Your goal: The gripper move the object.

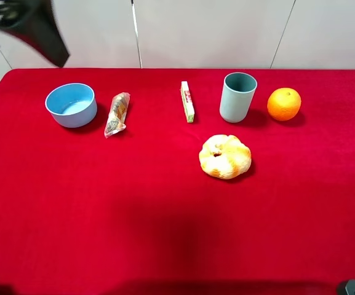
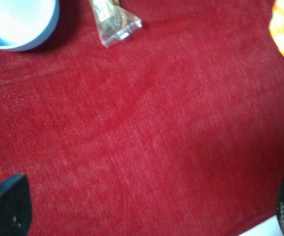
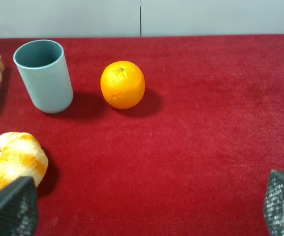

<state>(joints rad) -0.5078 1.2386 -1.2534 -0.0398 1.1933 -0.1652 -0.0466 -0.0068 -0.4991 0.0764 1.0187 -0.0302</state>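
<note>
The object, a clear packet (image 1: pixel 116 114) with brown and tan snack inside, lies on the red cloth just right of the blue bowl (image 1: pixel 71 104). Its crimped end also shows in the left wrist view (image 2: pixel 113 20), beside the bowl (image 2: pixel 18 22). My left gripper (image 2: pixel 149 206) is open and empty, with its fingers (image 2: pixel 9 204) wide apart over bare cloth, well short of the packet. My right gripper (image 3: pixel 145 206) is open and empty, with the bread roll (image 3: pixel 11 160) by one of its fingers (image 3: pixel 9 206). A blurred black arm part (image 1: pixel 32 27) shows at the upper left of the exterior view.
A thin white-green-red stick bar (image 1: pixel 187 101), a grey-green cup (image 1: pixel 237 97) and an orange (image 1: pixel 283 104) stand along the back. The golden bread roll (image 1: pixel 225 156) lies in front of the cup. The red table (image 1: pixel 165 233) fills the front.
</note>
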